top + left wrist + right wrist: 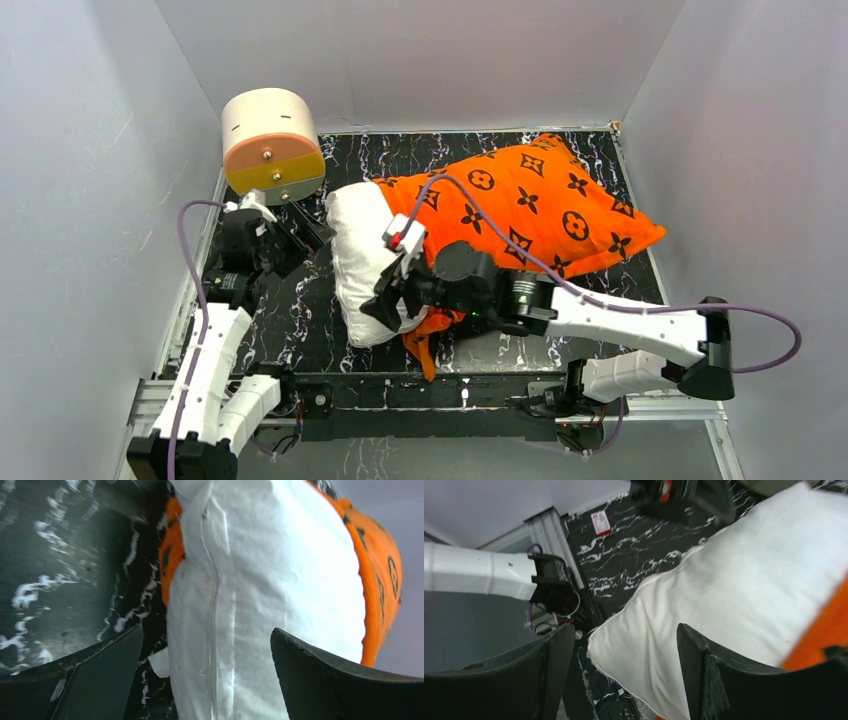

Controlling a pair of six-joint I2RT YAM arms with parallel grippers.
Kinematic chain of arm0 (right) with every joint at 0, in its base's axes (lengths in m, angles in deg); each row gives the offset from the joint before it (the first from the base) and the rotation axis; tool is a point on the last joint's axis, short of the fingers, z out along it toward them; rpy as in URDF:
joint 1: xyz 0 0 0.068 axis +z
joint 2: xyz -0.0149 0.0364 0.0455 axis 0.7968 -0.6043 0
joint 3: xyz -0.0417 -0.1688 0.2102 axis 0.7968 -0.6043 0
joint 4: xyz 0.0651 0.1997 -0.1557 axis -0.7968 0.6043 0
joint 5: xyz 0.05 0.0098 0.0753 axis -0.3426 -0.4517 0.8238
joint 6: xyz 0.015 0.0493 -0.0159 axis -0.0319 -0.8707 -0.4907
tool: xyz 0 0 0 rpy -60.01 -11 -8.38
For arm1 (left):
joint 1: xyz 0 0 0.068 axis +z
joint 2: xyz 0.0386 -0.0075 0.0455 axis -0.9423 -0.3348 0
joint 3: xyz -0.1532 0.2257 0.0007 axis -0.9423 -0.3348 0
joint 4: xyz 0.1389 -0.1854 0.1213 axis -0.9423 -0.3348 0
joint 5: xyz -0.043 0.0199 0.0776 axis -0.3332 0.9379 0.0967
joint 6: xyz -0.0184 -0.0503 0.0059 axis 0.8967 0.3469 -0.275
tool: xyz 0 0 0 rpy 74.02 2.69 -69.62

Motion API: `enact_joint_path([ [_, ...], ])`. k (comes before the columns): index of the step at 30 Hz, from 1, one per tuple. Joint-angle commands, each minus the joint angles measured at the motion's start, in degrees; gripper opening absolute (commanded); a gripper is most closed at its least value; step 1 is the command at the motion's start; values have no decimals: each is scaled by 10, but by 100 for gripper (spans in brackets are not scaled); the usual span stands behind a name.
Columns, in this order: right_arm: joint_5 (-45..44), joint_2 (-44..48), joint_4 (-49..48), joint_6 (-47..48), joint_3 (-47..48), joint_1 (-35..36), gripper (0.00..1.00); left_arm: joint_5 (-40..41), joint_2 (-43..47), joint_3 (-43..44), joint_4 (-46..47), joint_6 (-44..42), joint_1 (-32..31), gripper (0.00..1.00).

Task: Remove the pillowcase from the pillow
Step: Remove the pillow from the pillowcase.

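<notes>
Black marble-look desk (300, 320) with white veining, boxed in by plain pale grey walls (90, 150) left, back and right. Aluminium rail (400, 400) along near edge, both arm bases bolted there. Far-left corner: cream-and-orange cylinder (272, 147), tipped, orange, yellow and grey-green banded flat face toward near side. Close to left wall; touching or not, can't tell.

Mid-desk: pillow (360, 250) lying diagonally, white end poking out to the left, roughly a third bare. Rest sits inside pillowcase (540, 200), orange with black motifs, running up toward far-right corner. Loose orange flap hangs off near side of pillow, under right arm.

left tool (300, 232): wide, holding nothing, just left of bare pillow end and aimed at it. From left wrist: left fingers (100, 680) spread to both sides of frame, white fabric with its seam between and beyond them, no contact visible, orange bunched behind and to the right.

right tool (385, 300): also spread wide, over near-left corner of pillow. From right wrist: right fingers (554, 670) straddle the white corner, not clamped on it, orange edge at frame right. Brushing the fabric or not, can't tell.

Purple cable (190, 260) loops off each arm.
</notes>
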Motion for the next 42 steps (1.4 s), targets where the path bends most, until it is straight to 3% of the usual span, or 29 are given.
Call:
enact_joint_path([
  [1, -111, 62, 13, 28, 48, -3, 83, -171, -20, -17, 76, -6, 2, 98],
  [4, -312, 72, 41, 0, 42, -6, 88, -223, -34, -30, 115, 3, 2, 98],
  [6, -383, 68, 97, -37, 50, -20, 89, -245, -43, -39, 136, 7, 2, 98],
  [8, -364, 67, 148, -75, 51, -48, 88, -279, -57, -49, 167, 12, 2, 98],
  [10, -280, 68, 153, -104, 35, -87, 86, -332, -80, -67, 224, 31, 2, 98],
  [13, -166, 51, 143, -148, 8, -146, 73, -423, -131, -87, 315, 60, 2, 98],
  [15, -137, 25, 147, -160, 7, -163, 67, -442, -160, -80, 317, 56, 2, 97],
  [18, -148, -13, 164, -162, 20, -170, 53, -435, -169, -81, 315, 49, 1, 80],
  [23, -199, -3, 158, -158, 5, -183, 26, -377, -157, -84, 266, 30, 1, 43],
  [26, -221, 19, 160, -159, -17, -207, 2, -352, -153, -81, 235, 15, 1, 15],
  [27, -226, 26, 163, -159, -24, -217, 0, -346, -152, -79, 229, 7, 1, 1],
  [30, -274, 45, 188, -162, -42, -238, 0, -316, -151, -66, 190, -15, 1, 0],
  [36, -398, 99, 287, -224, -71, -290, 0, -182, -112, -39, 71, -71, 18, 0],
  [40, -382, 158, 280, -256, -115, -305, 0, -199, -111, -59, 70, -74, 33, 0],
  [42, -317, 201, 205, -222, -144, -306, 0, -232, -118, -75, 96, -65, 33, 0],
])
